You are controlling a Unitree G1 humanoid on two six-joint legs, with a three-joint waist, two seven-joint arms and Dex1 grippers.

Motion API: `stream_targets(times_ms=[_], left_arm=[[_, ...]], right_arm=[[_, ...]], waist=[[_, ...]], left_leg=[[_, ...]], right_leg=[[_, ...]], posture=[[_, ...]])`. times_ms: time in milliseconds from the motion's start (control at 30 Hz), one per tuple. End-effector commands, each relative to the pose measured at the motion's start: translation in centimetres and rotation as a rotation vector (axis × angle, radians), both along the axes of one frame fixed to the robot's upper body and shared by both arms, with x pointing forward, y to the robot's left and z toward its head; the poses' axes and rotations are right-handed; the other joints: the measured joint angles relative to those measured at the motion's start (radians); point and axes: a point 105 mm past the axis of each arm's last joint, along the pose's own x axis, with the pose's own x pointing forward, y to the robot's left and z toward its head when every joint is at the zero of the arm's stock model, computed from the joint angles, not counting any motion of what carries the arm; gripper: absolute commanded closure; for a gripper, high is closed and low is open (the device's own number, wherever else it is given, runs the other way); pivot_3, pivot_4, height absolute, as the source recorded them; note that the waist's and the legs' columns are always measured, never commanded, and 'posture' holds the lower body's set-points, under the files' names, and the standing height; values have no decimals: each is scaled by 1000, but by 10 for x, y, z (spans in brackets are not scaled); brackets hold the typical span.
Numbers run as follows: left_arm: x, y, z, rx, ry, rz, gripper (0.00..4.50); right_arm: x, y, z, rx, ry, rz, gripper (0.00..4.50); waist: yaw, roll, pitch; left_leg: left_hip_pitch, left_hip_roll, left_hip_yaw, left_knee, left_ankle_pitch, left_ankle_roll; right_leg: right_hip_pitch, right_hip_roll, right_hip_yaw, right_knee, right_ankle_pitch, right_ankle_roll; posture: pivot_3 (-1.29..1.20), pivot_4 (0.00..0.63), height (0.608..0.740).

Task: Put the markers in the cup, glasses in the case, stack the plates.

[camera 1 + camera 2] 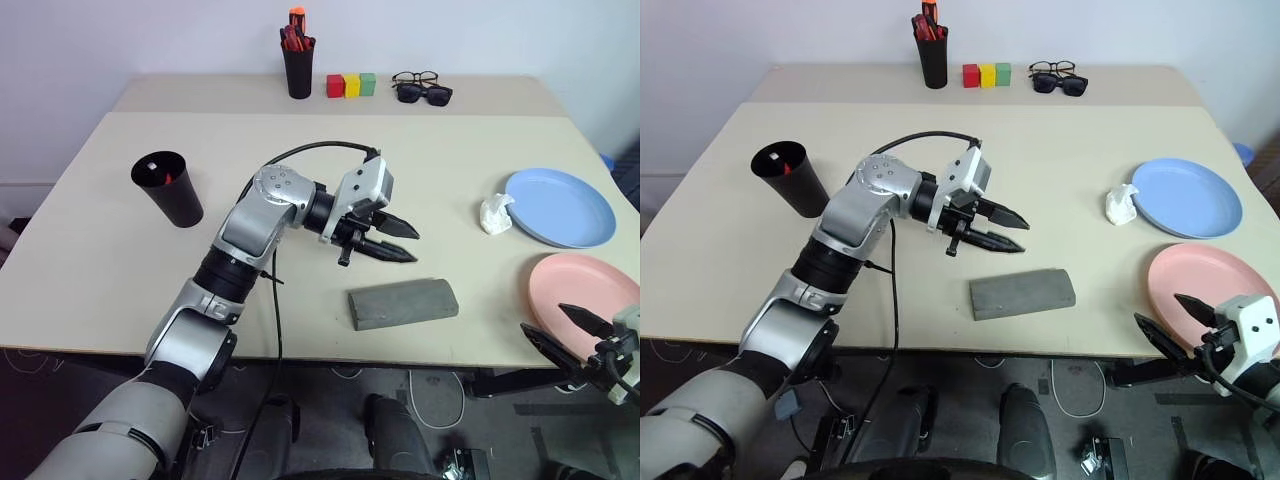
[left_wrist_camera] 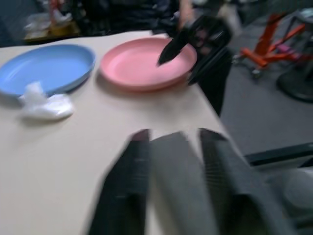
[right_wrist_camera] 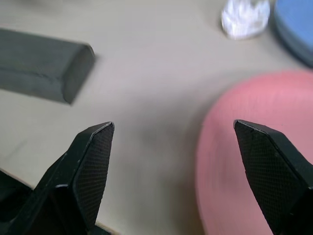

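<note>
Plainly shut: grey rectangular felt case (image 1: pixel 403 303) near table's front edge, contents hidden. Beside it, left gripper (image 1: pixel 385 240) parted, grasping nothing. Farther out, tapered matte black cup (image 1: pixel 168 187) holding 2 marker tips, barely discernible. Right gripper (image 3: pixel 171 161) spread wide at pink round plastic plate (image 1: pixel 583 293), beside light blue round plate (image 1: pixel 559 206).

Even, soft indoor light with faint shadows; head views sharp, only the left wrist view smeared by blur.

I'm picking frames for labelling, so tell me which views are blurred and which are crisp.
Left wrist view: smeared throughout, the left claw worst, the pink plate and blue plate soft. Right wrist view: right claw fingertips sharp, the grey case and tabletop behind them soft. Both eye views: crisp and evenly lit, with soft shadows under the case and the black cup.
</note>
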Motion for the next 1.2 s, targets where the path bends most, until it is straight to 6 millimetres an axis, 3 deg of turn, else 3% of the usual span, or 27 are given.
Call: stream_targets(times_ms=[33,100,233,367,533,667,800,1000,1200], left_arm=[[-7,1,1,10,2,-30,1140],[-8,1,3,12,-4,-27,508],[-11,0,2,16,-42,-27,508],[-13,-3,4,5,-46,-20,550],[-11,-4,6,-3,-54,-4,550],[-11,-3,4,-3,-60,0,550],[-12,-3,4,-12,-55,5,550],[-11,-4,5,-29,-47,27,550],[-8,-4,5,-45,-40,64,550]], right_arm=[[4,-6,-5,-14,9,-8,501],[8,-9,-10,-6,25,-15,501],[15,-11,-16,5,42,-20,501],[20,-13,-22,7,60,-32,1725],[22,-15,-25,-5,68,-34,4301],[23,-16,-21,-57,46,-32,4412],[25,-17,-4,-131,-14,-31,4412],[41,-17,46,-252,-159,6,4412],[80,-23,94,-420,-303,49,4412]], waist=[[-2,1,0],[-4,0,0],[-4,1,0],[-2,1,0],[-7,0,0],[-11,0,0],[-10,0,0],[-19,0,0],[-25,0,0]], left_leg=[[0,0,0,0,0,0],[0,0,0,0,0,0],[1,0,0,0,0,0],[0,0,0,0,0,0],[1,0,0,0,0,0],[1,0,0,1,0,0],[1,0,0,1,0,0],[1,0,0,1,0,0],[2,0,1,1,0,0]], right_leg=[[0,0,0,1,0,0],[0,0,0,1,0,-1],[0,0,0,1,0,-1],[0,0,0,1,1,-1],[0,0,0,1,1,0],[2,0,0,0,0,-1],[2,0,0,0,0,0],[2,0,0,0,0,0],[2,0,0,1,0,0]], posture=[[0,150,740],[0,150,740],[0,150,740],[0,150,740],[0,150,740],[0,150,740],[0,150,740],[0,150,740],[0,150,740]])
